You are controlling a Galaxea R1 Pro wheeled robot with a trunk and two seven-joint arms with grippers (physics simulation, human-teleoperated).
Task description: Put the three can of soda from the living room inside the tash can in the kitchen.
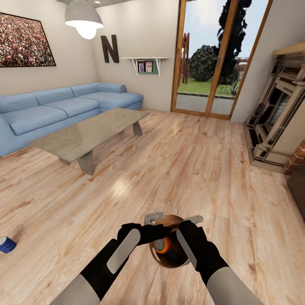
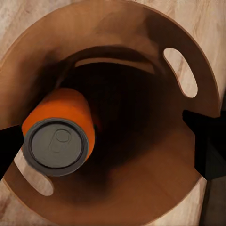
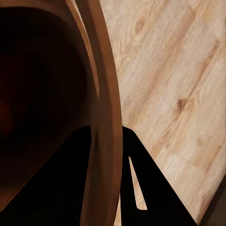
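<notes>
one can of soda (image 2: 59, 139) half-hidden inside the tash can (image 2: 197, 56).

We see a bright, evenly lit room: daylight enters through the glass door (image 1: 212, 59) at one o'clock, the pendant lamp (image 1: 84, 19) glows, and glare sheens the floor (image 1: 123, 186). Wrist views darken deep inside the bin (image 2: 197, 61); render edges look slightly soft.
</notes>
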